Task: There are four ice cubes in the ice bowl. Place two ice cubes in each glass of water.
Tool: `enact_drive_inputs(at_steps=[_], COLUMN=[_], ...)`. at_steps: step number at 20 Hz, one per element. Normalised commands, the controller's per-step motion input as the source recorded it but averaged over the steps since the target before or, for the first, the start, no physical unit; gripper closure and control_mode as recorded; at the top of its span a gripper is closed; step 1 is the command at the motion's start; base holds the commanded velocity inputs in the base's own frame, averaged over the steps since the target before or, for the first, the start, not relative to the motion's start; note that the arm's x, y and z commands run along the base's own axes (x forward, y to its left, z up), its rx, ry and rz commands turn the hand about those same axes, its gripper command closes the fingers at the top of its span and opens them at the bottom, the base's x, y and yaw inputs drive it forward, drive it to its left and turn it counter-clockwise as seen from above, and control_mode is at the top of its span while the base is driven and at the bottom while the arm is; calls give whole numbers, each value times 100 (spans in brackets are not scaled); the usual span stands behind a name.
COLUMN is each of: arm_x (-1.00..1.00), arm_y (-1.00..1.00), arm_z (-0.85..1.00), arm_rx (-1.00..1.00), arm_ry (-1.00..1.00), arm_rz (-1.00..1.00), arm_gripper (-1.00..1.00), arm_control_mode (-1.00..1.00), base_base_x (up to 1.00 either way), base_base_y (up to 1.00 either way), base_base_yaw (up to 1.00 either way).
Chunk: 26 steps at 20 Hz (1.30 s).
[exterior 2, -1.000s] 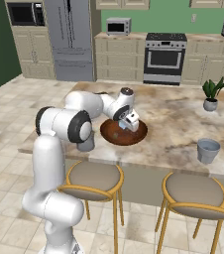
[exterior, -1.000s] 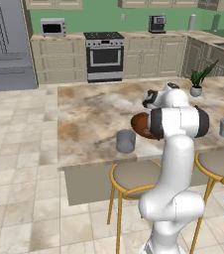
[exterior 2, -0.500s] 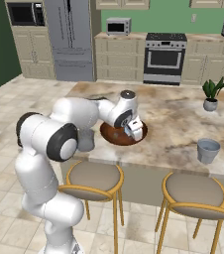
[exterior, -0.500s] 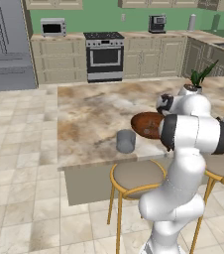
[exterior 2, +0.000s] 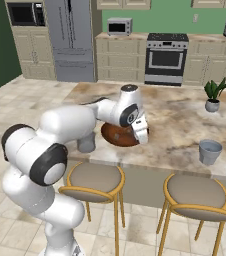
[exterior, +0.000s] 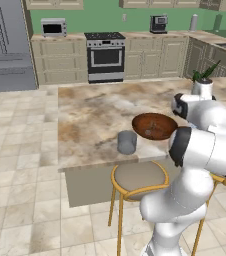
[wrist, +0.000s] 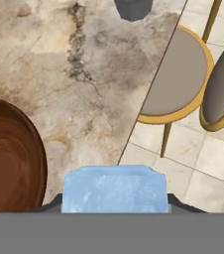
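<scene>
Pincer grips a cube

Our pincer [wrist: 115, 207] is clamped on a cube [wrist: 115, 189] above the worktop [wrist: 74, 64]. We see the bowl [wrist: 7, 158] at 9 o'clock and one glass [wrist: 133, 8] at 12 o'clock.

Pale blue ice cube [wrist: 115, 189] — reddish-brown bowl [wrist: 10, 158]

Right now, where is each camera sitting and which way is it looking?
Left base view: behind the arm's left, facing the marble counter and glossy reddish-brown wooden bowl; white arm at lower right.
Right base view: behind its right, same counter; arm at lower left.
Hand view: on the hand, looking down past the tool, shut on a pale blue ice cube.
All share the bowl.
</scene>
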Motion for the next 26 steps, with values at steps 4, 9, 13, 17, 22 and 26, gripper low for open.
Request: enact_drive_inputs(at_steps=[4,9,13,17,22,26], arm_x=[-54,-23,0,0,8,20], arm_y=[-99,-100,-100,-85,-64,-43], arm_z=[0,0,0,9,12,2], arm_rx=[0,0,0,0,0,0], arm_ry=[11,9,11,7,2,1], arm_rz=[-17,-7,-1,0,1,4], arm_gripper=[100,100,100,100,100,100], arm_control_mode=[-100,-100,-100,-100,-100,-100], base_base_x=[0,0,0,0,0,0], base_base_y=[0,0,0,0,0,0], base_base_yaw=[0,0,0,0,0,0])
